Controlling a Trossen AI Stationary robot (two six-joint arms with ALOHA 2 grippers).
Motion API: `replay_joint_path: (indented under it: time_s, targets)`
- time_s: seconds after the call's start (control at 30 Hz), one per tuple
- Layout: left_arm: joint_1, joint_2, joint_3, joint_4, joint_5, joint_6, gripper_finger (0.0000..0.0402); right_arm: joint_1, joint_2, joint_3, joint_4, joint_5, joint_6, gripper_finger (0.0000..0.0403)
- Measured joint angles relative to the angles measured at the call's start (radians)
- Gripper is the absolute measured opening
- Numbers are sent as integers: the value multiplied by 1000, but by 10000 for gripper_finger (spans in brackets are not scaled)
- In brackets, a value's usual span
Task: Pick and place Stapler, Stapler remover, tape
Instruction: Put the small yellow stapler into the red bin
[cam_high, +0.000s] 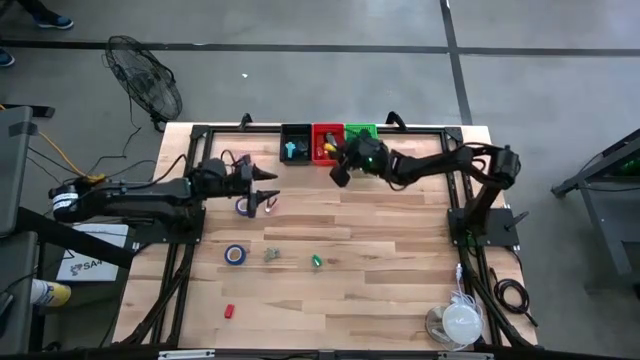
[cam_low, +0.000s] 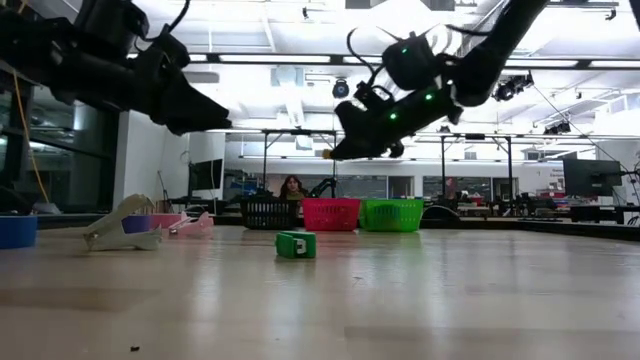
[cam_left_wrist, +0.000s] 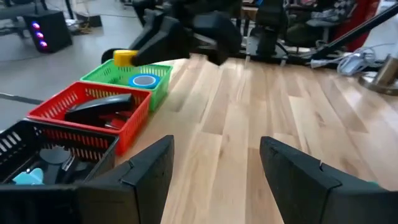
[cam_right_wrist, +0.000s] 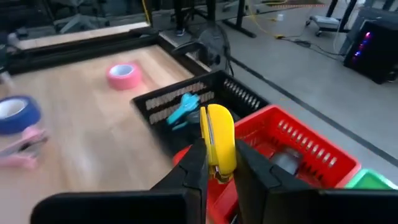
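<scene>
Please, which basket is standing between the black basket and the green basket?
The red basket stands between the black basket and the green basket, in one row; the high view shows this.

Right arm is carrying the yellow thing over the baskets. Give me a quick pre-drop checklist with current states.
1. Right gripper shut on the yellow stapler: ok, fingers clamp it on both sides.
2. Held clear above the baskets, not touching a wall: ok in the low view.
3. Directly over the red basket: ok in the high view.
4. Room in the red basket: ok, a black stapler lies there with space beside it.
5. Left gripper open, empty and out of the way: ok, it waits over the table away from the baskets.
</scene>
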Motion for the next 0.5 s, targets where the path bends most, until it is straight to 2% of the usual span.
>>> replay_joint_path:
  time_s: [0.13, 0.2, 0.37, 0.5]
  targets:
    - [-41, 0, 0, -2, -42, 19, 234, -24, 85, 99, -44, -59, 11, 41]
    - [-46, 0, -1, 1, -44, 20, 234, -26, 128, 173, -128, -59, 5, 41]
    - [-43, 0, -1, -13, -48, 20, 234, -43, 196, 347, -408, 33, 55, 50]
    - [-43, 0, -1, -37, -47, 23, 234, -55, 206, 409, -513, 58, 93, 57]
